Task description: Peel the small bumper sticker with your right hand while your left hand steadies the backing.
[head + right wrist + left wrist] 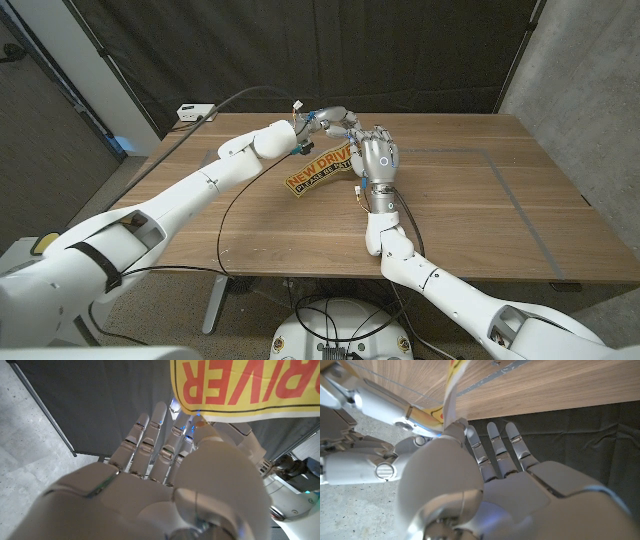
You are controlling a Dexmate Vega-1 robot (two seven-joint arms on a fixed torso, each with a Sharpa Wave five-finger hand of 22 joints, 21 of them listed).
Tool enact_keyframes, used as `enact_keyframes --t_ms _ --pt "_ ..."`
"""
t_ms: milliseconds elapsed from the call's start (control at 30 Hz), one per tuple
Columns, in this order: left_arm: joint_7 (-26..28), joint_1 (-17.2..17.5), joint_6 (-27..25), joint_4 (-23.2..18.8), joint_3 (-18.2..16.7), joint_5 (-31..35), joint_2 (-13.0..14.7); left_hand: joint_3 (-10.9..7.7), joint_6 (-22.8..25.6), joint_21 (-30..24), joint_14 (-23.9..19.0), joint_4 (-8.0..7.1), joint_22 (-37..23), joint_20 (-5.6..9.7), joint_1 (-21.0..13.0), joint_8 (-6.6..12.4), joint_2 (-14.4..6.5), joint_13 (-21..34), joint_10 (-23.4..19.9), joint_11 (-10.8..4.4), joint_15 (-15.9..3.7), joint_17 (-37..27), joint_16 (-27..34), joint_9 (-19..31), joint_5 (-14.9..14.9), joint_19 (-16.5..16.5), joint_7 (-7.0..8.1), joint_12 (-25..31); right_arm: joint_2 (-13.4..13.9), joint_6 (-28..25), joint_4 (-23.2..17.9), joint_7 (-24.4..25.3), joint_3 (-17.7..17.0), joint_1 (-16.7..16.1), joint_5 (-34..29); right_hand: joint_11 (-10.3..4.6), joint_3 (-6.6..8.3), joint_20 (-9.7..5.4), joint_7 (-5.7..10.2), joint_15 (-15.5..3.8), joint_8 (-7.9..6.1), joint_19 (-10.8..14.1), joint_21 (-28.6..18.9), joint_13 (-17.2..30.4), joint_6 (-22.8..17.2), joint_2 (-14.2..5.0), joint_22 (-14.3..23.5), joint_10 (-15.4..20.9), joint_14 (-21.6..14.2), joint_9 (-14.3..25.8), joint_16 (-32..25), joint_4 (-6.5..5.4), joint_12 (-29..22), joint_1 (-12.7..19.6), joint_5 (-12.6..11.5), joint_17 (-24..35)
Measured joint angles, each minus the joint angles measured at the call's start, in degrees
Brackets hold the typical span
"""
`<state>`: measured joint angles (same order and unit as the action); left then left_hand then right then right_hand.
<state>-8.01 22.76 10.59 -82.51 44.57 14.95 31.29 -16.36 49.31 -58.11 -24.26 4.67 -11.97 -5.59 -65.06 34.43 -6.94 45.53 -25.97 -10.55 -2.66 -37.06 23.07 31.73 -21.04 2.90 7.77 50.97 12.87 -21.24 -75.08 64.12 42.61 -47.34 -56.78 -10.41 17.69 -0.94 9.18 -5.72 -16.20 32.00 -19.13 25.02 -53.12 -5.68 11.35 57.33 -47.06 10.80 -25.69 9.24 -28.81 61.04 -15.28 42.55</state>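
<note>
The right hand [377,158] stands over the middle of the table [470,215], back toward the robot, and touches the right end of the sticker [318,170]. In the right wrist view its thumb meets the sticker's yellow edge [250,390] while the other fingers [145,440] reach straight past it. The sticker, yellow with red letters, hangs tilted just off the wood. Beside the right hand the left hand [325,122] pinches the sticker's far edge, other fingers [495,445] spread.
</note>
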Motion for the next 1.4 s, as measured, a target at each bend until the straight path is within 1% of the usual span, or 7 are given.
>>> enact_keyframes --t_ms 100,267,367,500,833,1200,1400 --pt "1.01 0.58 0.00 -0.70 -0.39 0.00 0.22 0.00 0.00 0.00 0.00 0.00 0.00 0.00 0.00 0.00 0.00 0.00 0.00 0.00 0.00 0.00 0.00 0.03 -0.26 0.00 0.00 0.00 -3.37 4.24 1.34 -0.06 -5.10 -1.72 -6.34 -0.18 0.00 -0.23 -0.47 -0.04 0.00 0.21 0.00 0.54 -0.47 0.07 0.00 0.18 -0.42 -0.01 0.00 0.00 -0.65 0.98 0.00 0.31" --pt "3.33 2.12 -0.48 -2.16 -1.17 0.87 0.68 0.42 0.00 -0.26 0.00 -0.07 0.00 0.00 0.00 0.39 0.00 0.00 0.21 0.21 0.00 -0.26 -0.20 0.27 -0.63 0.00 0.00 0.00 -7.46 8.45 2.47 -0.17 -11.13 -3.70 -13.55 -0.29 0.00 -1.35 -1.67 -0.03 -0.01 -0.74 0.00 1.34 -2.20 0.06 0.00 0.27 -0.61 -0.01 0.00 0.00 -1.09 1.73 0.00 0.97" --pt "5.57 3.15 -1.17 -3.04 -1.60 1.99 0.94 0.55 -0.21 -0.40 0.00 -0.16 0.00 0.00 -0.30 0.46 0.32 0.00 0.20 0.21 0.00 -0.26 -0.44 0.56 -0.70 0.00 0.21 0.00 -9.74 10.46 2.87 -0.15 -14.43 -4.71 -17.15 -0.58 -0.16 -1.75 -1.58 -0.03 -2.73 -0.93 0.00 2.00 -4.92 0.02 0.26 -0.06 -0.61 -0.01 0.00 0.16 -1.51 2.12 -0.36 1.55" --pt "8.47 4.63 -2.07 -4.16 -2.41 3.24 1.26 0.65 -0.30 -0.40 0.00 -0.15 0.18 0.00 -0.45 0.46 0.46 0.00 0.20 0.21 0.00 -0.44 -0.44 0.56 -0.70 0.00 0.31 0.00 -12.24 12.47 3.41 -0.16 -18.07 -5.96 -21.10 -0.87 -0.26 -1.75 -1.30 -0.03 -3.57 -0.94 -0.38 2.73 -5.99 -0.06 0.26 -0.36 -0.61 0.08 0.00 0.05 -1.60 2.64 -0.40 2.14" --pt "14.87 7.65 -4.64 -6.37 -3.80 6.02 1.71 0.65 -0.63 -0.83 0.00 -0.15 0.29 0.00 -0.45 0.74 0.46 0.00 0.20 0.21 0.00 -0.76 -0.89 1.01 -1.15 0.01 0.00 0.00 -15.68 15.82 3.75 -0.22 -23.10 -7.97 -26.50 -1.18 -1.27 -2.03 -1.10 -0.02 -3.43 -1.27 -0.66 3.78 -6.38 -0.10 0.53 -0.67 -0.60 1.60 0.08 -0.31 -2.21 3.25 -0.39 3.30" --pt "18.01 10.19 -7.85 -10.23 -4.43 9.18 3.08 0.81 -0.62 -1.34 -0.36 -0.30 0.28 0.30 -0.45 0.84 0.46 0.53 -0.13 -0.11 0.07 -1.05 -1.30 0.80 -1.59 -0.30 0.00 0.00 -17.75 16.80 3.16 -0.22 -25.90 -9.36 -28.60 -1.27 -2.32 -1.83 -0.85 0.12 -3.25 -2.73 -0.66 5.43 -6.13 -0.30 1.00 -1.41 0.39 2.82 0.91 -1.37 -3.34 3.45 -0.39 4.70" --pt "19.77 11.26 -9.17 -11.59 -4.46 11.19 3.52 0.96 -0.62 -1.34 -0.43 -0.15 0.28 0.30 -0.44 0.84 0.46 0.53 -0.14 -0.12 0.00 -1.05 -1.30 0.63 -1.85 -0.30 0.01 0.00 -19.04 16.62 2.75 -0.21 -27.14 -10.08 -29.07 -1.27 -2.85 -1.82 -0.85 0.21 -3.77 -3.50 -0.81 6.58 -6.13 -0.30 1.06 -1.41 0.48 2.88 1.12 -1.89 -4.40 3.62 -0.39 5.37"
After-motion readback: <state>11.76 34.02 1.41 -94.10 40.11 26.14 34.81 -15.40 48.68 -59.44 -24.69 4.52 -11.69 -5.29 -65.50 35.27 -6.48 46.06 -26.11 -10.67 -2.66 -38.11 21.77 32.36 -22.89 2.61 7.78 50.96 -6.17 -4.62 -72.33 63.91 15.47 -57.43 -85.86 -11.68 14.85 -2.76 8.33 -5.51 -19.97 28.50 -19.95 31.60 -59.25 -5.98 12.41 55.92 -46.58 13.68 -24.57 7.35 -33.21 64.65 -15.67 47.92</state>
